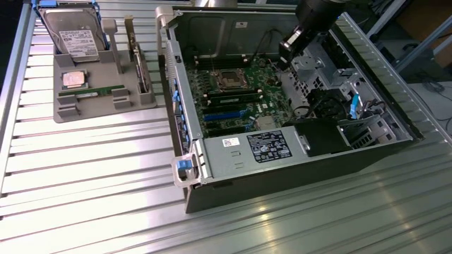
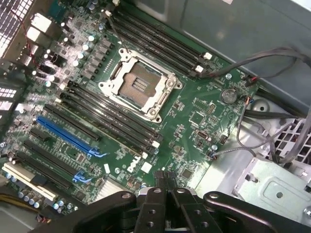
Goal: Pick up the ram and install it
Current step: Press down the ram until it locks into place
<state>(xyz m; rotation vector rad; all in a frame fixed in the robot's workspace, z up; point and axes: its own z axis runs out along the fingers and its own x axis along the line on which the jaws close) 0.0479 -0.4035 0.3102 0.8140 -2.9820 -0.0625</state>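
We see the ram, a thin, narrow green circuit-board stick, lying lengthwise in a slot of the grey moulded holder tray on the ribbed metal tabletop, well apart from the arm. In the same tray sit a square silver CPU, a boxy hard drive with a white label standing between blue rails, and a taller expansion card set on edge along the tray's side nearest the case.

Just beside the tray stands the open computer case, dull sheet metal with a blue latch at its near corner. Inside lies the green motherboard, densely dotted with small components; its empty square CPU socket has a shiny metal frame, flanked on both sides by long black memory slots. A blue expansion slot and a white one lie further along. Dark cables arc over the board's edge by a bare steel bracket.

The tool hangs above the motherboard inside the case, its black fingers clenched together with nothing between them. The arm's dark body descends from above the case's far wall.
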